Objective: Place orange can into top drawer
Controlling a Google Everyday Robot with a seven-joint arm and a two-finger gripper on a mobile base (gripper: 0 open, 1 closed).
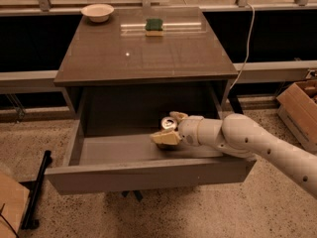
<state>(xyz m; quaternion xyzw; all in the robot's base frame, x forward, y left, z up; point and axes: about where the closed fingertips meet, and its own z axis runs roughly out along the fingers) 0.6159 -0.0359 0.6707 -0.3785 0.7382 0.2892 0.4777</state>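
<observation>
gripper [164, 128] inside open top drawer [148, 175], fingers [166, 139] open beside orange can [167, 123]

The grey bench [148, 58] carries a white bowl [97, 12] at its far corner, well beyond and left of the tool [164, 129], and a green-and-yellow sponge [154, 27] almost straight beyond it; the tool is open beside the orange can [169, 123] in the top drawer [148, 175] below.

Light: dim, warm, from above
Glare: small bright spot on the bench [163, 58] top
Shadow: deep under bench, behind the tool [165, 128] open beside orange can [168, 123] in top drawer [148, 175]
</observation>
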